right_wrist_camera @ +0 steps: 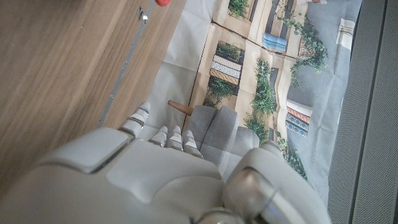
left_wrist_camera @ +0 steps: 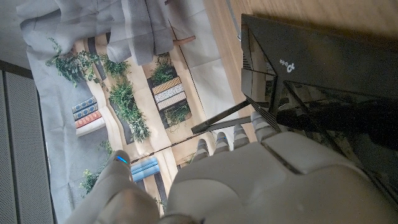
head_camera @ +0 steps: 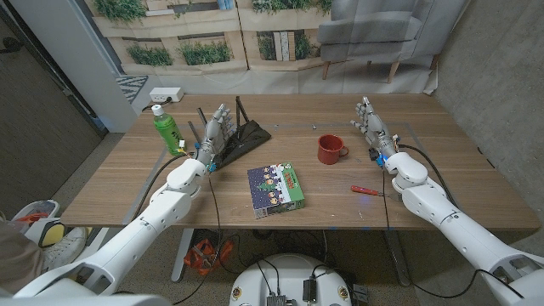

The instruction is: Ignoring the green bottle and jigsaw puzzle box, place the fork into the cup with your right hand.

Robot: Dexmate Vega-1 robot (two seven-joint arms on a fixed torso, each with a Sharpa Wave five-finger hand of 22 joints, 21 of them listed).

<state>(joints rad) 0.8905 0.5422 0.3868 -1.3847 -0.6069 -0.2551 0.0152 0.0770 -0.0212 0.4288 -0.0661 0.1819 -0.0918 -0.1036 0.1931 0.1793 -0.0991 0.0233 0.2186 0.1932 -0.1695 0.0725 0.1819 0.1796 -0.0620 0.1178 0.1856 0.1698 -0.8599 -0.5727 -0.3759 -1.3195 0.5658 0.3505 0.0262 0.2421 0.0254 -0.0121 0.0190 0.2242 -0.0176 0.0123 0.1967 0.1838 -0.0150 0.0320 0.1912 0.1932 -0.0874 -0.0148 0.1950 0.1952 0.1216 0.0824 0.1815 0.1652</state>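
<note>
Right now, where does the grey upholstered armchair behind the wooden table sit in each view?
Head view: grey upholstered armchair, top right, beyond the far edge.
Left wrist view: armchair turned over, beside the table edge.
Right wrist view: armchair just past the fingertips of the right hand.
Shared landmark: wooden table.

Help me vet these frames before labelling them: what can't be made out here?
- Fork: head view, too small; only a red handle reads, its tines do not.
- Cup: head view, its inside is unclear at this angle.
- Black device: head view, partly hidden by the left hand.
- Right hand: right wrist view shows its back, hiding the palm.
</note>
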